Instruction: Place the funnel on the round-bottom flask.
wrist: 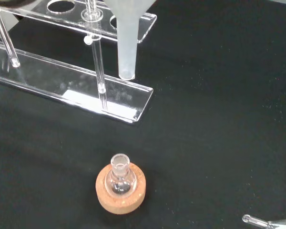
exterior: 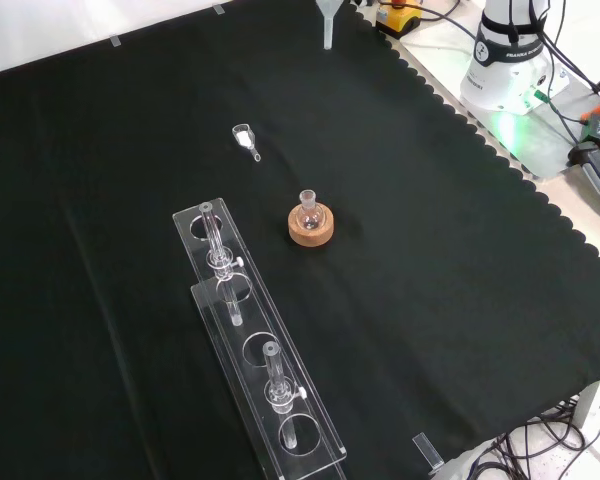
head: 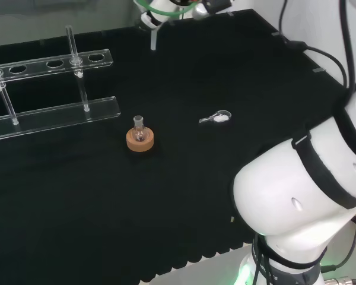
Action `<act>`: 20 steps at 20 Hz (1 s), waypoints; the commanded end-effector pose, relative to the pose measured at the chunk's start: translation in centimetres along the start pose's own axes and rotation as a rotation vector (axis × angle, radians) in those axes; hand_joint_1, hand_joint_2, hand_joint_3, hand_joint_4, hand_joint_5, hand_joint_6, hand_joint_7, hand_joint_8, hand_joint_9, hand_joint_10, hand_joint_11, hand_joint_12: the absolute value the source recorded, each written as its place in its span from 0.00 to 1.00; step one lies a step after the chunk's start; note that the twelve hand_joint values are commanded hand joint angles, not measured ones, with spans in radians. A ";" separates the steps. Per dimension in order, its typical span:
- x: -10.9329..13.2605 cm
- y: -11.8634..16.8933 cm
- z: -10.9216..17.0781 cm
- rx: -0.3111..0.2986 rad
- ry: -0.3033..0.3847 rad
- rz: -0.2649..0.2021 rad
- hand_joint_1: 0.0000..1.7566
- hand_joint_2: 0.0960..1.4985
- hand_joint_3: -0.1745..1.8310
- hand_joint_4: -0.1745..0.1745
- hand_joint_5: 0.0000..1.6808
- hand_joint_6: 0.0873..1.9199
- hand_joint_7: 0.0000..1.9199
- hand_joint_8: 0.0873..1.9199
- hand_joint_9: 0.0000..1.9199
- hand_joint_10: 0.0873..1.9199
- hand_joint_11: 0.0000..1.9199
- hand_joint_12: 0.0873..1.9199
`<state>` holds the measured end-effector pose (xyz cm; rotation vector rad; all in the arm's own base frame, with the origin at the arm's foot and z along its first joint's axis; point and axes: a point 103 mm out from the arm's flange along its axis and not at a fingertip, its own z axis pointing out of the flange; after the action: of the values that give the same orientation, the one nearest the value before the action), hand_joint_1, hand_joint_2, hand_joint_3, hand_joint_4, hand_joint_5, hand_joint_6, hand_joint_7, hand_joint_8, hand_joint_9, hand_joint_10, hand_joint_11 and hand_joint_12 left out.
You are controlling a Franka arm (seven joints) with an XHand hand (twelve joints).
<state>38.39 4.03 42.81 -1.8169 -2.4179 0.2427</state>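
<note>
A small clear round-bottom flask [head: 139,132] stands upright on a cork ring [head: 140,141] near the middle of the cloth, its neck open. The same flask [exterior: 309,210] shows in the front view, and from the wrist camera the flask [wrist: 120,174] lies well below. The hand [head: 166,7] is high at the far edge of the head view, shut on a translucent white funnel [head: 153,37] whose stem points down. The funnel stem [exterior: 328,27] hangs at the top of the front view. In the wrist view the funnel [wrist: 127,40] is well above the flask and off to one side of it.
A clear plastic test-tube rack [head: 53,110] with thin glass tubes stands left of the flask in the head view, and the rack [exterior: 255,350] is nearer the camera in the front view. A small clear spoon [head: 217,117] lies right of the flask. The arm's base [exterior: 507,50] stands beyond the cloth's scalloped edge.
</note>
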 end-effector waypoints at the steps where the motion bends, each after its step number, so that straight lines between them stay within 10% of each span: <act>1: -1.5 -2.2 0.5 -0.005 -0.001 0.061 0.52 0.37 0.53 0.00 0.41 0.83 0.56 0.86 0.78 0.74 0.99 0.67; 7: -1.1 -2.3 1.6 -0.024 -0.071 0.132 0.52 0.37 0.53 0.00 0.41 0.83 0.56 0.86 0.78 0.74 0.99 0.67; 20: 2.4 2.6 8.5 0.027 -0.064 0.117 0.52 0.38 0.54 0.00 0.42 0.84 0.55 0.86 0.78 0.73 0.99 0.67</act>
<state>37.44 4.20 36.99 -1.9899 -2.3444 0.3397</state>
